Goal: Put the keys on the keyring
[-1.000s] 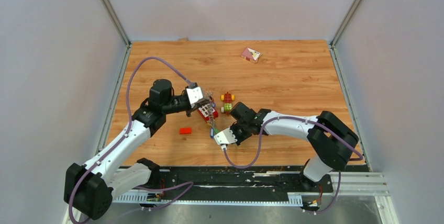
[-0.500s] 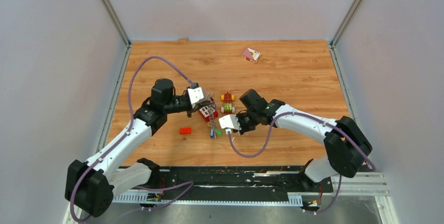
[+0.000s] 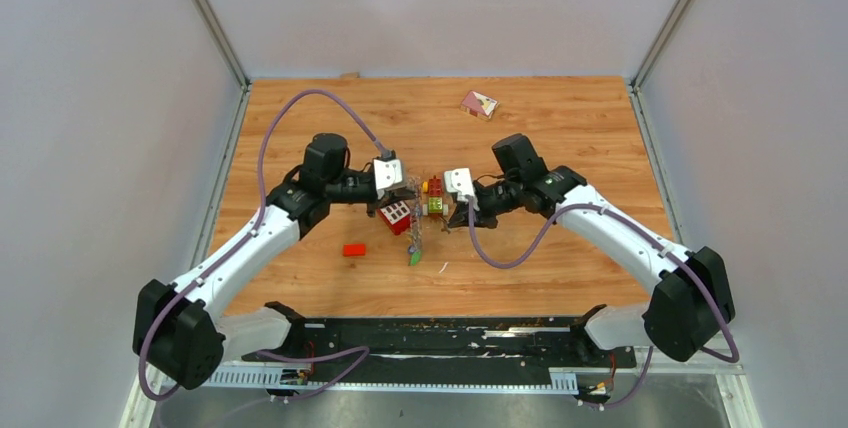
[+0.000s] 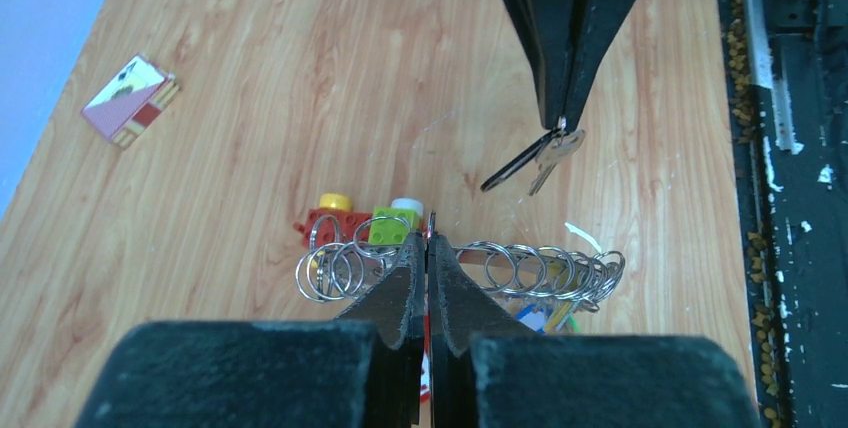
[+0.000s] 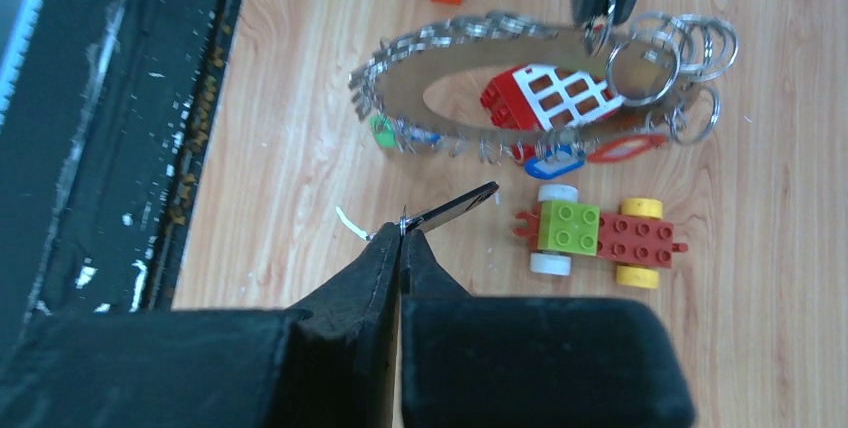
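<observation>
Top view: left gripper (image 3: 408, 194) is clamping the keyring (image 3: 412, 228) at mid tabletop (image 3: 560, 138), with keys (image 3: 415, 251) dangling off it toward the near edge. Right gripper (image 3: 447, 216) is hovering just right of it beside a toy car (image 3: 433, 198), and a red brick (image 3: 354, 249) is lying off left. Left wrist view: jaws are pinching tight on the keyring's wire, and small split rings are fanning out both sides. The right gripper is gripping a black-headed key (image 4: 540, 156), apart from the ring. Right wrist view: jaws are clamped on that key, which is sticking out toward the keyring without touching it. A red window block (image 5: 555, 98) is showing through the ring.
</observation>
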Controlling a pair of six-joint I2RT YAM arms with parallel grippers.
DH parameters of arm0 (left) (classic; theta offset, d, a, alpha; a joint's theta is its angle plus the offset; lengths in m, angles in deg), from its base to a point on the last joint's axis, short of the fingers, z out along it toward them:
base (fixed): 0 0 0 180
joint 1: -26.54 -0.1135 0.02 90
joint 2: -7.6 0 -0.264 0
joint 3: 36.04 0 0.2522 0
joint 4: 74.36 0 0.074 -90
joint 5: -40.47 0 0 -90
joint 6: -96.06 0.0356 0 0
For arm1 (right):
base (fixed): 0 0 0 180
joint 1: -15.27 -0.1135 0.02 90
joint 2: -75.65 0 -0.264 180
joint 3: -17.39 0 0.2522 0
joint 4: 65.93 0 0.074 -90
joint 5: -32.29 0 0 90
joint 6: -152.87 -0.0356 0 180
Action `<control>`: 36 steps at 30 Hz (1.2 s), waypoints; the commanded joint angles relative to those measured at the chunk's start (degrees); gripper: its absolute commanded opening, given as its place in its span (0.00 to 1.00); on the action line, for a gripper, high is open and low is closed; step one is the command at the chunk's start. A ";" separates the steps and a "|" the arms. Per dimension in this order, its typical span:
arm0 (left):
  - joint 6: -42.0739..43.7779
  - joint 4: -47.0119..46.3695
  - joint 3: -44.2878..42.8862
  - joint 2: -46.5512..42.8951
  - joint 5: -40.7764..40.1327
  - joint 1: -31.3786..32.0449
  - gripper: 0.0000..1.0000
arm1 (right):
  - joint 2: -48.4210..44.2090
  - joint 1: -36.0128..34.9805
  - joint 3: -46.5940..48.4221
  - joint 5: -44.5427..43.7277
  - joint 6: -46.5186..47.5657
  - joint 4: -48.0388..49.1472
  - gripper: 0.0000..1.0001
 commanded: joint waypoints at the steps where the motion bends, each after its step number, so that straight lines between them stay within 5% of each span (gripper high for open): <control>1: 1.17 -0.17 -3.12 0.77 3.73 1.50 0.00 | -0.47 1.05 3.74 9.06 -4.59 -2.37 0.00; 10: 2.32 0.27 -3.26 1.03 5.66 4.26 0.00 | -0.38 2.36 5.48 13.39 -15.10 2.03 0.00; 36: -5.44 -5.36 -1.73 -1.40 -10.78 11.75 0.00 | 1.40 2.39 4.43 4.19 -29.80 11.29 0.00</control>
